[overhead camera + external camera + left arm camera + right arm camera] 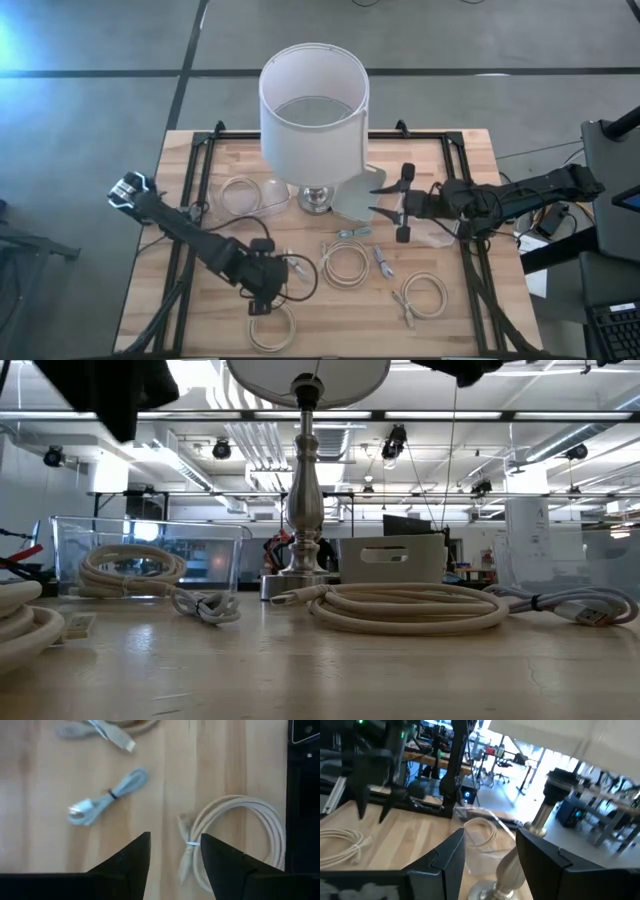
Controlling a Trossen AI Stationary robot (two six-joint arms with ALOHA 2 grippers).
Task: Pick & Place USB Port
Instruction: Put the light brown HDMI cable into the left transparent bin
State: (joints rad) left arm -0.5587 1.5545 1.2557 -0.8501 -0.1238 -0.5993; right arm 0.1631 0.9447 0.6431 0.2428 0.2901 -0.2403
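On the wooden table [450, 330], the left gripper [262, 293] hangs low over the front left area, its two dark fingers [132, 857] parted with nothing between them. Just in front of it lies a coiled white cable [271, 327], which its wrist view shows tied with a small band. Behind the left arm, near the table's back left, a clear container [243, 196] holds another coiled cable [240, 194]. At the centre back stands a lamp with a white cylindrical shade [313, 108] and a metal base [315, 199]. In front of the lamp lie a small folded light-blue USB cable [354, 232], a larger white coil [345, 263] and a short grey cable [382, 262]; farther toward the front right lies one more white coil [423, 297]. The right gripper [388, 201] reaches in from the right side and is raised beside the lamp base, its fingers [404, 176] partly open and holding nothing.
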